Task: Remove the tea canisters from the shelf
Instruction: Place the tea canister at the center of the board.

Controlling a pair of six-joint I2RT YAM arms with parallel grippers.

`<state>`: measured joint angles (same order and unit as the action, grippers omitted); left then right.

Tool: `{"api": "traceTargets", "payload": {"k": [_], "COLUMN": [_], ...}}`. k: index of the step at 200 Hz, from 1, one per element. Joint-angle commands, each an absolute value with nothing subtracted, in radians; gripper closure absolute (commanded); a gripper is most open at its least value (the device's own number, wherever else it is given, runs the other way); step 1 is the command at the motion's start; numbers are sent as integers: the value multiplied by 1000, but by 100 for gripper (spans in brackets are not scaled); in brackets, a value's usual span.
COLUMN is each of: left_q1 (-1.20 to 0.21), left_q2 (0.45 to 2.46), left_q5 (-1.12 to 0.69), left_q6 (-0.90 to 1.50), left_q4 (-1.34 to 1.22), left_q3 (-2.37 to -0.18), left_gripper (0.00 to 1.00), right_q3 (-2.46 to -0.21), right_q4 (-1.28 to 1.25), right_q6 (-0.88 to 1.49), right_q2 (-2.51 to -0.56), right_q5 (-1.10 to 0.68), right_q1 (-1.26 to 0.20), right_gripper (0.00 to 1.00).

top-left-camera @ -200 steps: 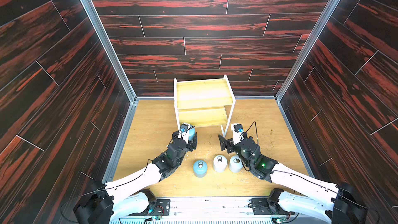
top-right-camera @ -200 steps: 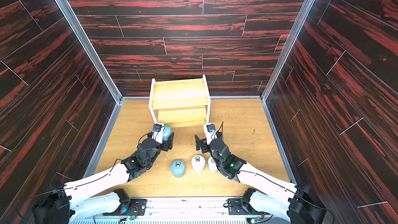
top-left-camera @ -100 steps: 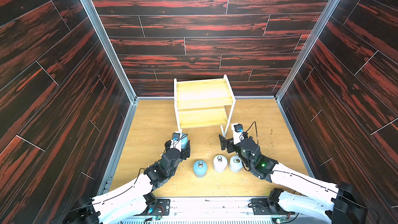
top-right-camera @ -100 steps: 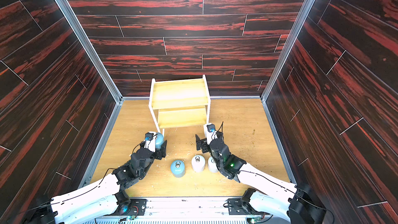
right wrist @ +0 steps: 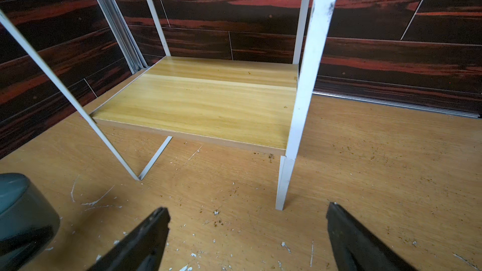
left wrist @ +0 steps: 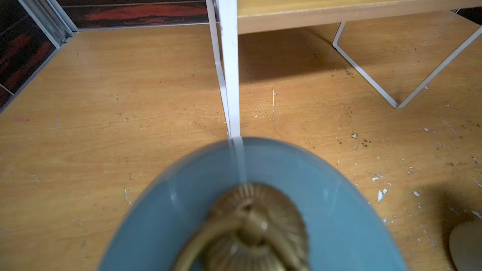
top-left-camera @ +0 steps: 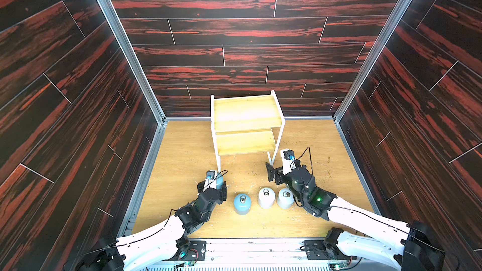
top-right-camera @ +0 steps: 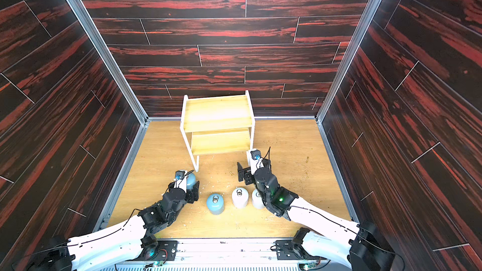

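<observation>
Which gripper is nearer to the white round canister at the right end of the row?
Right. The open right gripper hangs behind that white canister, toward the shelf; the left gripper, shut on a light blue canister, is past the row's other end.

dark red-streaked plank walls (top-left-camera: 245, 29) close three sides, with pale metal corner rails (top-left-camera: 125, 48). the light wood tabletop (top-left-camera: 180, 157) is scuffed and flecked.

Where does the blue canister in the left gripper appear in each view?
Top view: canister, below centre, under the shelf's front leg.
Top view: same place.
Left wrist: fills the bottom middle.
Right wrist: probably the dark round shape, bottom left.
Shared landmark: the shelf's lower board.
</observation>
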<state>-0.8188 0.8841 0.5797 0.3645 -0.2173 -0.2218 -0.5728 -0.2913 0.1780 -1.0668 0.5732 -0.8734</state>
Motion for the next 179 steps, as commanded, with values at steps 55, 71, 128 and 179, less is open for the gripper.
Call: {"api": "traceTargets", "payload": {"k": [55, 71, 128, 179], "left_q1": [-846, -848, -882, -923], "left_q2": [939, 961, 1005, 1003], "left_q5": [582, 566, 557, 552], "left_q6": [442, 441, 460, 467], "left_q4": [-382, -419, -485, -472], "left_q3": [-146, -129, -74, -70], "left_gripper": [29, 29, 29, 29], "right_q3": [-597, -600, -611, -616], "right_q4": [-284, -283, -280, -285], "right_q6": [161, 161, 159, 158], "right_q2": [-1085, -1087, -1099, -1112], "right_q5": [592, 595, 597, 594], "right_q1": [-864, -865, -861, -861], "right_gripper": [2, 2, 2, 2]}}
